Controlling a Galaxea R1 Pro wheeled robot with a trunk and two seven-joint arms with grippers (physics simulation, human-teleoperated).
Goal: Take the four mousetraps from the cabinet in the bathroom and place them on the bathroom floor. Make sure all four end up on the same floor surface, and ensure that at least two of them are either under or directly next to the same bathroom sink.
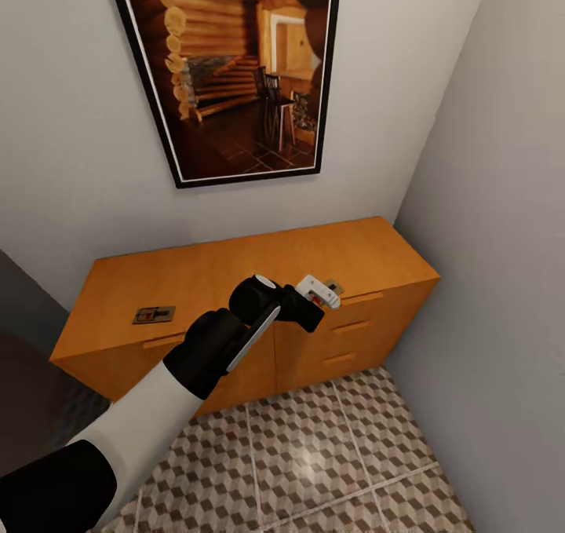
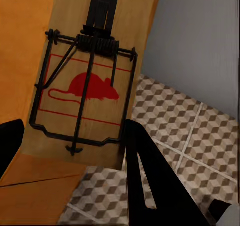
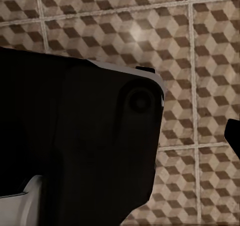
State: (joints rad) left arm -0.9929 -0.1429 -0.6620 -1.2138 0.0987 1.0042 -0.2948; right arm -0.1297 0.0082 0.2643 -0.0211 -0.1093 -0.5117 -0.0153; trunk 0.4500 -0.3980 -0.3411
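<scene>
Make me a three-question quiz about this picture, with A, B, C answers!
1. Where is the mousetrap that lies away from the gripper?
A. on the cabinet top
B. on the floor
C. on the painting

2. What colour is the mouse on the trap in the left wrist view?
A. blue
B. red
C. green

3. What is the left gripper doing?
A. lying on the floor
B. touching the painting
C. reaching at a trap by the cabinet's front edge

Answers: 1 A, it lies flat on the orange top. 2 B, the print is red. 3 C, the fingers flank the trap.

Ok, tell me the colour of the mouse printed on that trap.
Red, on the tan mousetrap; the left wrist view shows it best.
</scene>
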